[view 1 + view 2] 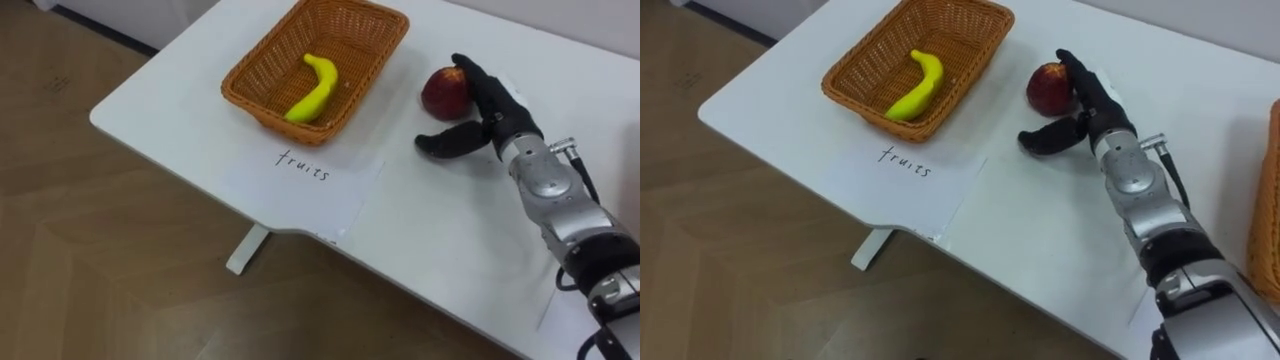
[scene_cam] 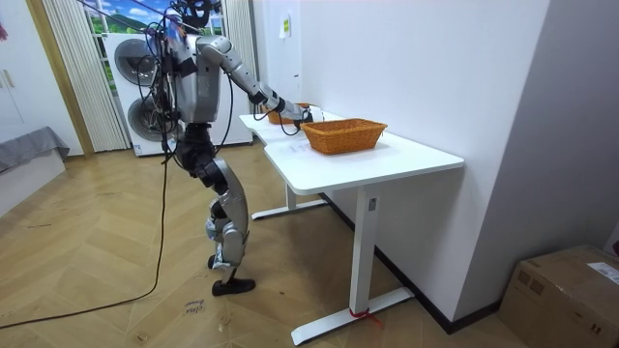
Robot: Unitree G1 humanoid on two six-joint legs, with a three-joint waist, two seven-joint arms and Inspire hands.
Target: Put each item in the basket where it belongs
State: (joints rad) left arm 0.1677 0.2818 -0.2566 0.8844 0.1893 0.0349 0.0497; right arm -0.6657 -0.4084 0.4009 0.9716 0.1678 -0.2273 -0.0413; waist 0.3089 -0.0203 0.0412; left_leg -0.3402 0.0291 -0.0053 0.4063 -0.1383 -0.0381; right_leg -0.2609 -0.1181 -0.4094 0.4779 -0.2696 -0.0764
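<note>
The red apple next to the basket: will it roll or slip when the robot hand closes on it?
The red apple likely rolls: round, free on the smooth white table. It looks solid, so probably stiff. Its skin may slip, as the right robot hand sits at one side only.

"fruits", handwritten on paper sheet (image 1: 310, 205)

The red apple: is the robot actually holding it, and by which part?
Not held. The right hand is open, with its fingers against the apple's right side and its thumb clear of it.
</note>
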